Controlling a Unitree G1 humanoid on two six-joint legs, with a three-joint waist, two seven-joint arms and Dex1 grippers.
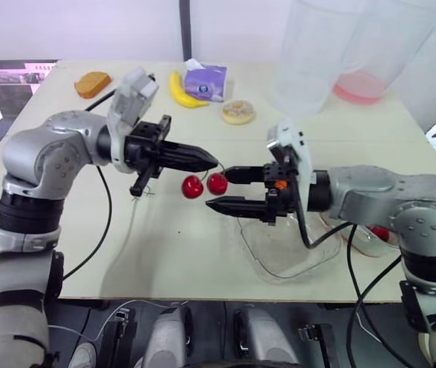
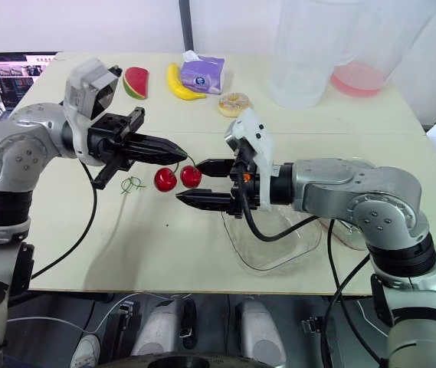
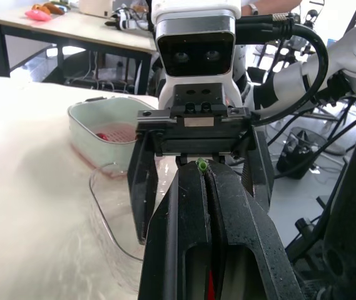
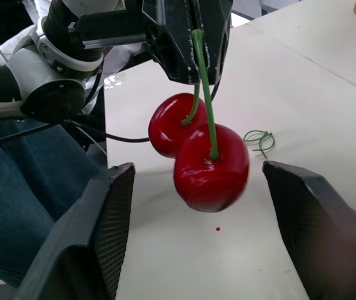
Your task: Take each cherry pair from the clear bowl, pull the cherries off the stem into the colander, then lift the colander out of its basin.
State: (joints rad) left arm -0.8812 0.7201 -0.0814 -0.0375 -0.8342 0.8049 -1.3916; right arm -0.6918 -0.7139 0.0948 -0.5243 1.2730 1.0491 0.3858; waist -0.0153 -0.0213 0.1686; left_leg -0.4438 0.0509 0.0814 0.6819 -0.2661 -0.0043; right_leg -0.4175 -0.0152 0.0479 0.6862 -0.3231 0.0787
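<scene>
A bare green stem (image 2: 132, 184) lies on the table (image 2: 164, 245) at the left, near the left gripper (image 1: 211, 163), which is clenched on the stem of a cherry pair (image 1: 204, 184) – both red cherries hang from it above the tabletop. Just right of them the right gripper (image 2: 190, 181) is spread wide, one finger on either side of the nearer cherry, not yet touching it. Below that arm sits the clear bowl (image 2: 271, 249), which looks empty, so this is probably the last pair. Farther right the colander (image 3: 120, 132) rests in its basin (image 3: 81, 125) with something red inside – some fruit seems delivered. Stripping these two cherries, dropping them in and lifting the colander remain.
</scene>
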